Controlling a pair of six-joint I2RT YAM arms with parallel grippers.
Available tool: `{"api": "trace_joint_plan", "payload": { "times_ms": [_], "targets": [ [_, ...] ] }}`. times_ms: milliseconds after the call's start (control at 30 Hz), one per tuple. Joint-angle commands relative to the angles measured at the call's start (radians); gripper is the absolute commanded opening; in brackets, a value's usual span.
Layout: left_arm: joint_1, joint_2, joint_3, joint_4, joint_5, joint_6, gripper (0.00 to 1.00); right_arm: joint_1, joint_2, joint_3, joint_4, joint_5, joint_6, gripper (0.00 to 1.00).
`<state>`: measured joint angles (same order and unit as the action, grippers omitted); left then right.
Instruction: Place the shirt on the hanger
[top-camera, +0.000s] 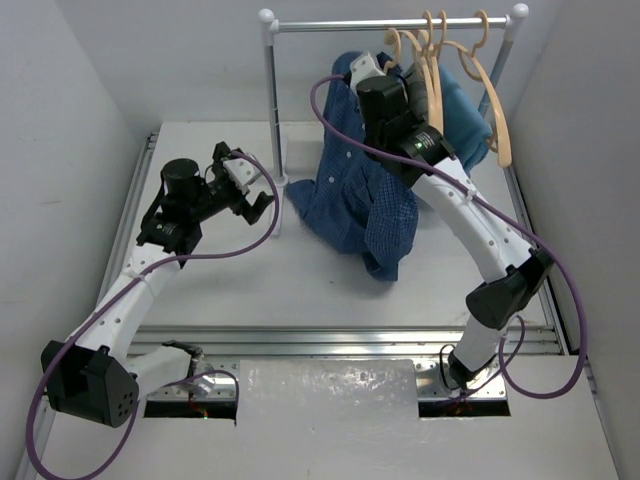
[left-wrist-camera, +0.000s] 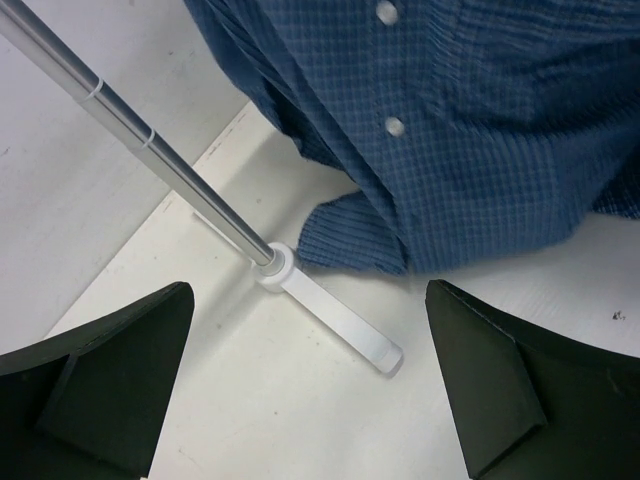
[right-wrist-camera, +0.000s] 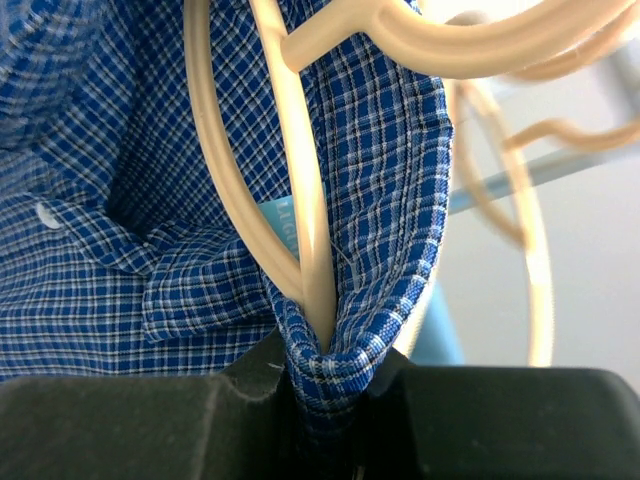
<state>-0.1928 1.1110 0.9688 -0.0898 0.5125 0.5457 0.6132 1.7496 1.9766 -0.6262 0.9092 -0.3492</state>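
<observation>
The dark blue checked shirt (top-camera: 360, 200) hangs from under the rail down onto the table, its hem lying on the surface. My right gripper (top-camera: 375, 72) is up at the rail, shut on a fold of the shirt's collar (right-wrist-camera: 330, 375). A pale tan hanger (right-wrist-camera: 300, 200) has its arm tip tucked inside that fold, right at the jaws. My left gripper (top-camera: 258, 190) is open and empty, just left of the rack's post. In its wrist view the shirt (left-wrist-camera: 470, 130) with two white buttons lies ahead of the open fingers (left-wrist-camera: 510, 400).
A clothes rack (top-camera: 390, 22) stands at the back with several tan hangers (top-camera: 480, 70) on its rail. Its left post (top-camera: 275, 130) and white foot (left-wrist-camera: 330, 310) stand between my left gripper and the shirt. A lighter blue cloth (top-camera: 465, 110) hangs behind my right arm.
</observation>
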Motion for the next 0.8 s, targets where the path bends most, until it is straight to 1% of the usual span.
{"api": "trace_joint_plan", "payload": {
  "times_ms": [0, 33, 167, 200, 333, 400, 533, 633, 733, 767],
  "targets": [
    [0.007, -0.011, 0.018, 0.027, 0.017, 0.005, 1.00, 0.008, -0.041, 0.021, 0.315, 0.134, -0.160, 0.00],
    [0.007, -0.010, 0.019, 0.027, 0.015, 0.007, 0.99, 0.008, -0.036, 0.025, 0.348, 0.140, -0.172, 0.00],
    [0.007, -0.007, 0.019, 0.027, 0.018, 0.008, 1.00, 0.008, 0.008, 0.077, 0.368, 0.138, -0.191, 0.00],
    [0.007, -0.007, 0.019, 0.025, 0.021, 0.008, 1.00, 0.008, 0.020, 0.093, 0.384, 0.148, -0.220, 0.00],
    [0.007, -0.008, 0.028, 0.010, 0.024, 0.010, 0.99, 0.000, 0.132, 0.195, 0.370, 0.158, -0.284, 0.00],
    [0.007, -0.011, 0.028, 0.004, 0.023, 0.014, 0.99, -0.010, 0.145, 0.194, 0.378, 0.155, -0.271, 0.00],
    [0.007, -0.022, 0.016, -0.008, 0.024, 0.036, 0.99, -0.036, 0.194, 0.247, 0.372, 0.168, -0.270, 0.00],
    [0.007, -0.027, 0.013, -0.014, 0.021, 0.043, 0.99, -0.044, 0.217, 0.237, 0.356, 0.161, -0.261, 0.00],
    [0.007, -0.030, 0.007, -0.013, 0.026, 0.045, 0.99, -0.049, 0.232, 0.232, 0.290, 0.137, -0.185, 0.00],
    [0.007, -0.030, 0.005, -0.013, 0.027, 0.046, 0.99, -0.050, 0.235, 0.231, 0.243, 0.129, -0.165, 0.00]
  ]
}}
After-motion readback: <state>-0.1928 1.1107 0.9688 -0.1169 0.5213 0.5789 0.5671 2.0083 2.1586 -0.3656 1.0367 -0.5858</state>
